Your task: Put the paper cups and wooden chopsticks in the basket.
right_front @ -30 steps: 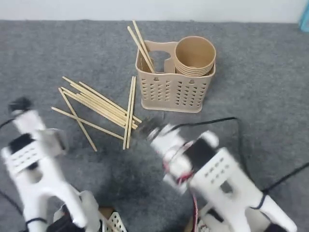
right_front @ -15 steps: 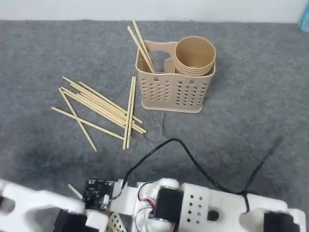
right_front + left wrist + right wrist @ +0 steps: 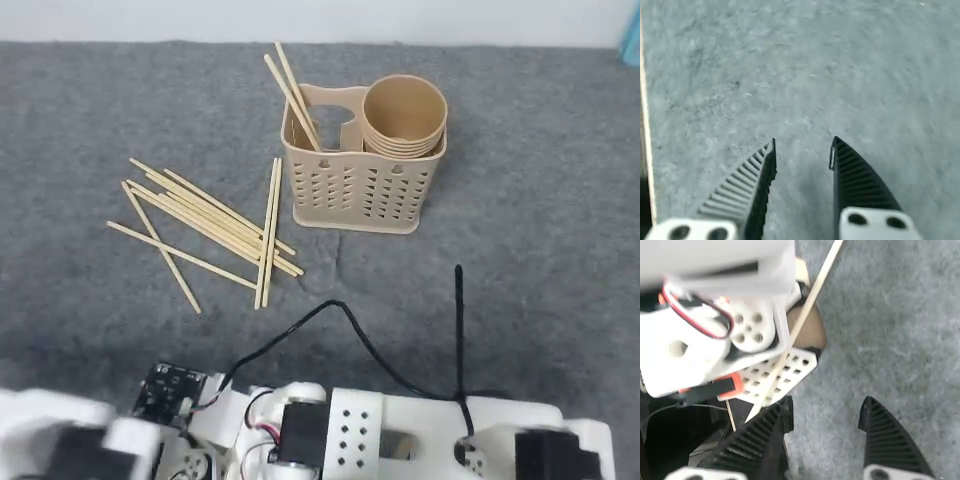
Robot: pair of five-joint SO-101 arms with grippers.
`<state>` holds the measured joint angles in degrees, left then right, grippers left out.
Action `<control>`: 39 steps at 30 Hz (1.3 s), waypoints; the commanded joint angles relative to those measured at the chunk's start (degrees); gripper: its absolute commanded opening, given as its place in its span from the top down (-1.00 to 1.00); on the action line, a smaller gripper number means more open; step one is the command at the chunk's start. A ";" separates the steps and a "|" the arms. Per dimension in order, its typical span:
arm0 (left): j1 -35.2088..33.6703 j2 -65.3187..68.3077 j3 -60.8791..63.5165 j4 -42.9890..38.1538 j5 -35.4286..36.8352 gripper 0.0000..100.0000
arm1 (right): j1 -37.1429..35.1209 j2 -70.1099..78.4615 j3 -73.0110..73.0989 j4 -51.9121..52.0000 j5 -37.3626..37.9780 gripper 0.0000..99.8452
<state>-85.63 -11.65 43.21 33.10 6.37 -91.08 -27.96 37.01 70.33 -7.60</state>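
Note:
A beige perforated basket stands at the table's far middle. A stack of brown paper cups sits in its right compartment, and a few wooden chopsticks lean out of its left one. Several loose chopsticks lie spread on the grey carpet to the basket's left. My left gripper hangs open over bare carpet, nothing between its fingers. My right gripper is open too, also holding nothing, close to a white arm base with one chopstick lying across it.
Both white arms lie folded along the near edge of the table, with black cables looping onto the carpet. A pale wooden strip runs along the edge of the left wrist view. Open carpet lies between the arms and the basket.
Both arms have drawn back from mid-table to the near edge and folded low. The basket, cups and loose chopsticks have not moved.

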 commanded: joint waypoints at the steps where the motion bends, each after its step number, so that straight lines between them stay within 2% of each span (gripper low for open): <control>1: -2.55 10.81 -17.98 7.56 3.78 0.66 | -6.90 0.22 0.79 -0.40 0.44 0.57; 4: -3.78 17.67 -28.70 12.13 5.63 0.66 | -7.69 0.22 0.79 0.13 -1.67 0.57; 6: -4.84 20.84 -34.15 13.80 7.91 0.66 | -10.68 0.22 1.14 0.13 -3.43 0.57; 10: -6.07 24.44 -40.31 14.95 10.11 0.66 | -15.60 0.92 1.23 -0.04 -4.92 0.57; 17: -6.15 25.49 -40.75 14.59 10.73 0.66 | -8.84 0.31 0.70 -1.36 -5.27 0.57; 21: -7.47 25.23 -40.92 14.42 16.79 0.66 | -8.75 0.92 1.23 -3.38 -11.60 0.57; 24: -8.00 24.97 -40.92 14.42 17.58 0.66 | -7.78 0.92 1.05 -4.00 -12.22 0.57; 27: -6.77 25.23 -40.48 15.03 16.97 0.66 | -1.36 0.57 0.53 -4.00 -12.31 0.57; 29: -5.54 25.14 -40.13 18.02 12.66 0.66 | 4.88 0.40 -1.58 -3.47 -12.31 0.57; 34: 1.76 24.62 -40.13 31.47 5.54 0.66 | 17.45 0.31 -3.78 -3.47 -12.31 0.57; 39: 12.22 20.04 -36.62 45.80 0.35 0.66 | 27.56 -1.36 -3.96 -3.30 -11.96 0.57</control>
<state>-79.65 13.76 5.41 71.34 9.54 -69.36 -27.08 36.75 67.25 -19.30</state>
